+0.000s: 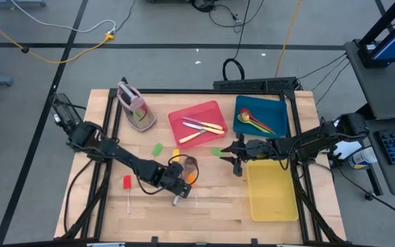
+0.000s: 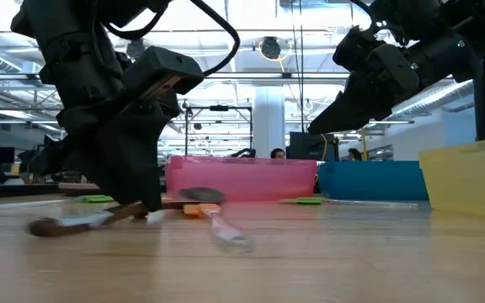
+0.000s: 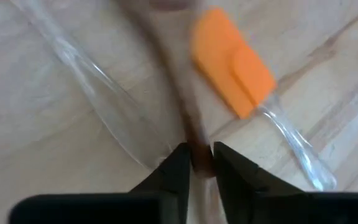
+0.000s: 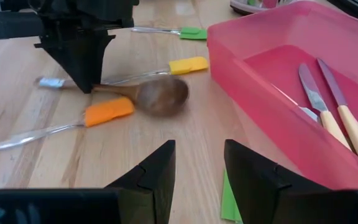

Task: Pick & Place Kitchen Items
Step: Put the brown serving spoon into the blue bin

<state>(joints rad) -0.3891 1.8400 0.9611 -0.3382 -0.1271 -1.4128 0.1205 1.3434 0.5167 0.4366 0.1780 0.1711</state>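
Closing my left end effector (image 3: 197,163) on the brown wooden spoon (image 4: 160,94) handle, lower centre of worktop (image 1: 218,206) | knives in red tray (image 1: 184,116), spoons in blue tray (image 1: 280,106) | spatulas left | right end effector (image 4: 199,163) part open, empty

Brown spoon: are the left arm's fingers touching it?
Touching. In the left wrist view the left gripper has both dark fingers pressed on the brown spoon handle, with no gap showing.

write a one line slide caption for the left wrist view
Left gripper closed around a brown spoon's handle on the wooden table, an orange spatula lying beside it.
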